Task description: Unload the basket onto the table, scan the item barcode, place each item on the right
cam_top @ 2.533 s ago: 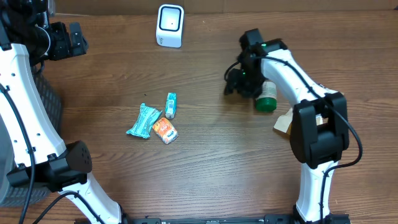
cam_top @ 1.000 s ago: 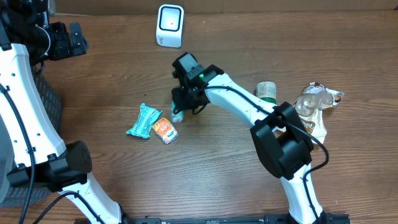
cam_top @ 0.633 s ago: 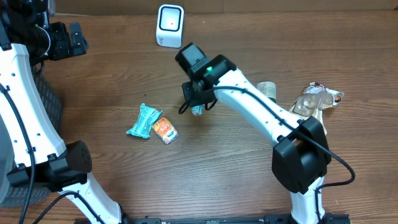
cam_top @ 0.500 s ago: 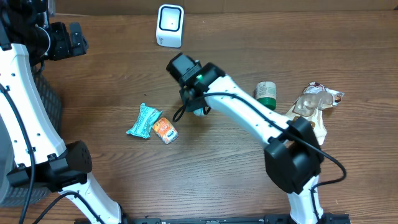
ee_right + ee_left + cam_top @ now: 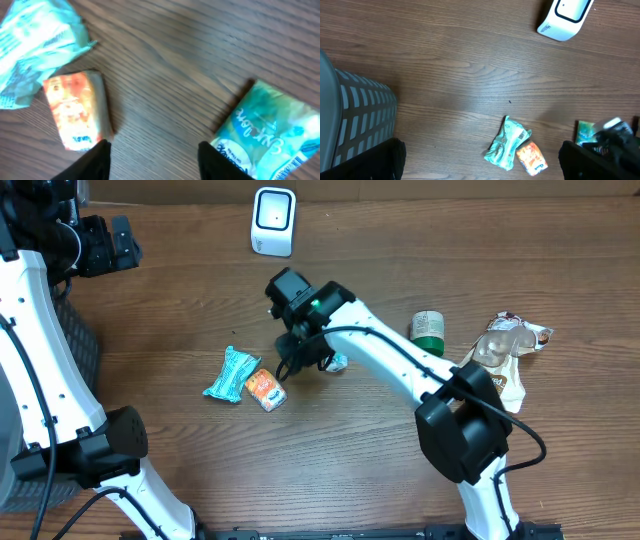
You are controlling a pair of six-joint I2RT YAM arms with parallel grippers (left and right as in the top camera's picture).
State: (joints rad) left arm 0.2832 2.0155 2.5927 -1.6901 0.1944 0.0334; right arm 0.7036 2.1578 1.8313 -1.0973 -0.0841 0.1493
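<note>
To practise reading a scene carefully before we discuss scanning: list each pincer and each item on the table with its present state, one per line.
Left pincer: open, empty.
Right pincer: open, empty.
Small teal packet: lying flat, not gripped.
Orange packet: lying flat.
Teal wrapper: crumpled, against the orange packet.
Bottle: on its side, green cap on.
Scanner: standing upright.

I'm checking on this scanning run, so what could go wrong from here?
The right pincer is open with the teal packet lying off to its side, so closing now would likely grab nothing. The orange packet lies close by, so a grab could catch the wrong item.
</note>
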